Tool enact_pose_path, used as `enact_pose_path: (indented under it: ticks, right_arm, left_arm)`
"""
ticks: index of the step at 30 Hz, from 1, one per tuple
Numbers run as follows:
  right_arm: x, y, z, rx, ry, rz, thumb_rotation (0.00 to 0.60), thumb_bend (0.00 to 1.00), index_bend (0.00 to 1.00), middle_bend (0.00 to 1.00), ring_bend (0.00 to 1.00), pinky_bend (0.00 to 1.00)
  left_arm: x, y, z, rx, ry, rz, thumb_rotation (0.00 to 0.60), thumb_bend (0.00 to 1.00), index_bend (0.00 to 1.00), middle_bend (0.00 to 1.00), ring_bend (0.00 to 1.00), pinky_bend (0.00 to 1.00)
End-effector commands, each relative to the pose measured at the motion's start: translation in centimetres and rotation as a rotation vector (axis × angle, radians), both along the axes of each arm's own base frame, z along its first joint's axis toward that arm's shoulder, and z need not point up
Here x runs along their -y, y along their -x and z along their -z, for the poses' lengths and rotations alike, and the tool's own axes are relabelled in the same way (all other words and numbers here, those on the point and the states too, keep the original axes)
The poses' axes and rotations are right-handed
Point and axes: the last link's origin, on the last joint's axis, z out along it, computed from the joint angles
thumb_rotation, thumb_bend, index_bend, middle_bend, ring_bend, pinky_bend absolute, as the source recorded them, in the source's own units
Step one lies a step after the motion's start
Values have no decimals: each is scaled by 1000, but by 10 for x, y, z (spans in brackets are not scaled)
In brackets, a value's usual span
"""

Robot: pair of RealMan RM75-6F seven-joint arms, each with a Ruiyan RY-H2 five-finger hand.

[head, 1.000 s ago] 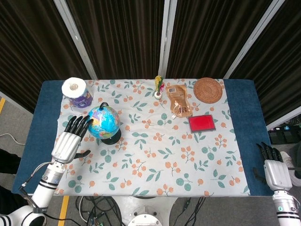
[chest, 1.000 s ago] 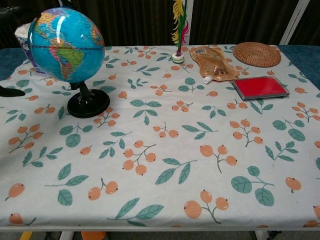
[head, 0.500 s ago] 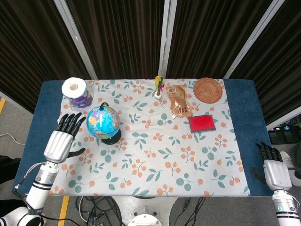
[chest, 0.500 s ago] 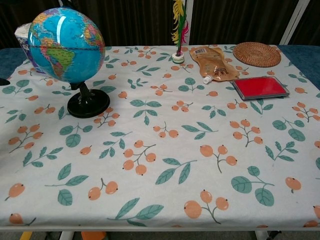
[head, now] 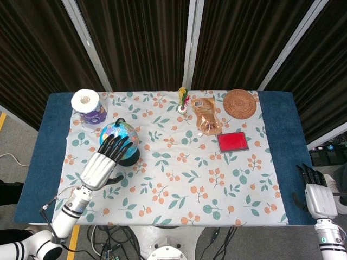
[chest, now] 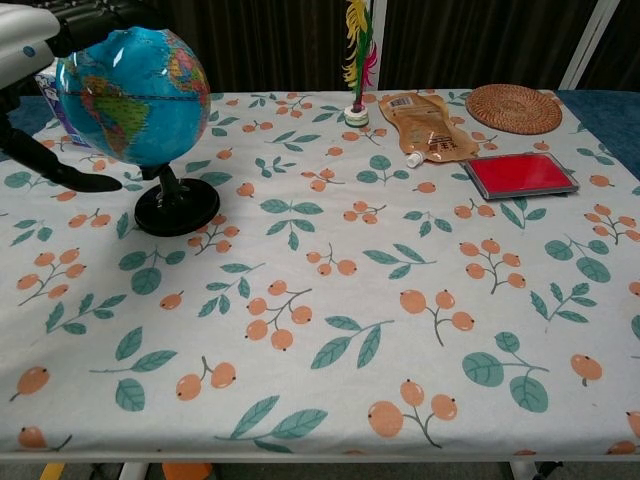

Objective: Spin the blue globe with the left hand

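The blue globe (head: 126, 136) stands upright on its black base (chest: 177, 210) at the table's left rear, and the chest view shows the globe (chest: 140, 100) large. My left hand (head: 101, 164) reaches over it from the near left. Its fingers (head: 114, 145) are spread and lie across the globe's top and near side. In the chest view the left hand (chest: 35, 40) covers the globe's upper left and its thumb (chest: 70, 178) sticks out below, free of the ball. My right hand (head: 317, 196) hangs off the table's right front corner with straight fingers, holding nothing.
A paper roll (head: 87, 101) stands behind the globe. A feather in a small holder (chest: 356, 60), a brown pouch (chest: 430, 126), a red flat box (chest: 520, 174) and a woven coaster (chest: 513, 107) sit along the back right. A leaf-print cloth (chest: 320, 330) covers the table.
My left hand has swung from the left of the globe to the right, onto its top. The map on the globe has turned between frames. The right hand stays still.
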Motion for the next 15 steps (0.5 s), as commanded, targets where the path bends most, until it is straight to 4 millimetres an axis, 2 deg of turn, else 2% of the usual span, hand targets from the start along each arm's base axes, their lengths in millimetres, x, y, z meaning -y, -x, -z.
enact_pose_path:
  ticks: [1,15]
  right_arm:
    - [0,0,0,0,0,0,600,341,0,0,0,0]
    - [1,-2,1,-3,-1,-4,600,341,0,0,0,0]
  left_arm:
    - [-2,1,2,-2,2,-11,600,0,20,0,0,0]
    - [0,21,-5,-3,-21,-76,600,0,20,0,0,0]
